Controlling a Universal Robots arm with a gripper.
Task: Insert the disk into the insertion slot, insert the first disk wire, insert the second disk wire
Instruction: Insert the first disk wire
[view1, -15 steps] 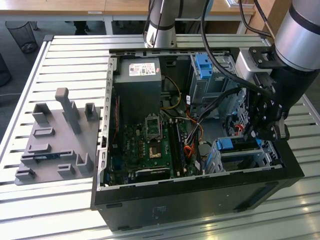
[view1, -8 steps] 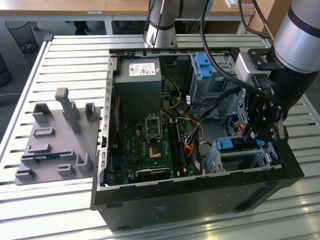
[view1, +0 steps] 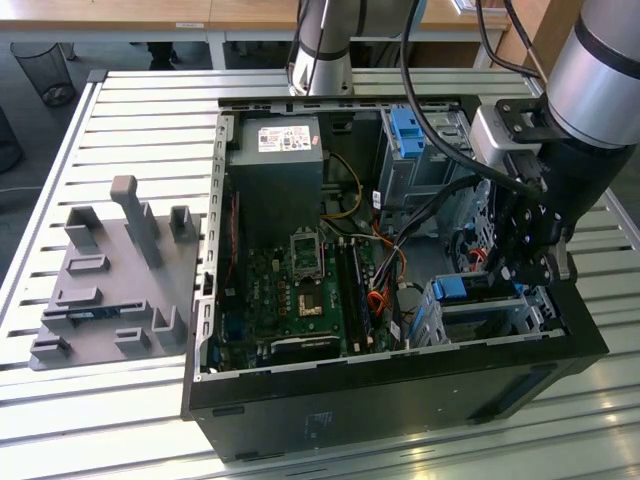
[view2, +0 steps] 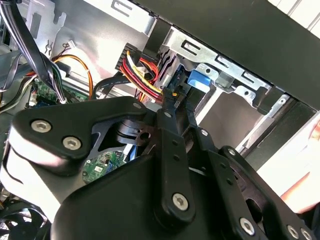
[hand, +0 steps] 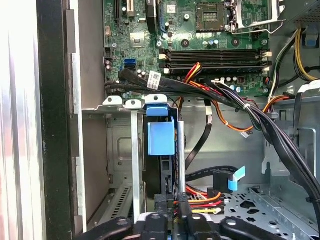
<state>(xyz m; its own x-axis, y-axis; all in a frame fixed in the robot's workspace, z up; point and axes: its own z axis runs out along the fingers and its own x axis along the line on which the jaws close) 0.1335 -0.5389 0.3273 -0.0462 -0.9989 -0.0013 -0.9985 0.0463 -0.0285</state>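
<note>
The disk (view1: 468, 290), in its blue carrier (hand: 161, 137), sits on edge inside the insertion slot (view1: 500, 322), a low perforated metal cage (hand: 120, 150) at the case's front corner on the exterior view's right. My gripper (view1: 497, 283) reaches down into that cage. In both wrist views its fingers (view2: 167, 125) come together at the disk's end (view2: 200, 80). The gripper (hand: 175, 204) is shut on a black connector with red, yellow and black wires (hand: 202, 196). A second black cable with a blue tag (hand: 235, 179) lies loose beside the cage.
The open computer case holds a motherboard (view1: 300, 290), a power supply (view1: 275, 170) and a taller grey cage with a blue tray (view1: 410, 135). Cable bundles (hand: 225, 100) cross above the slot. A grey fixture plate (view1: 110, 280) lies on the slatted table at the exterior view's left.
</note>
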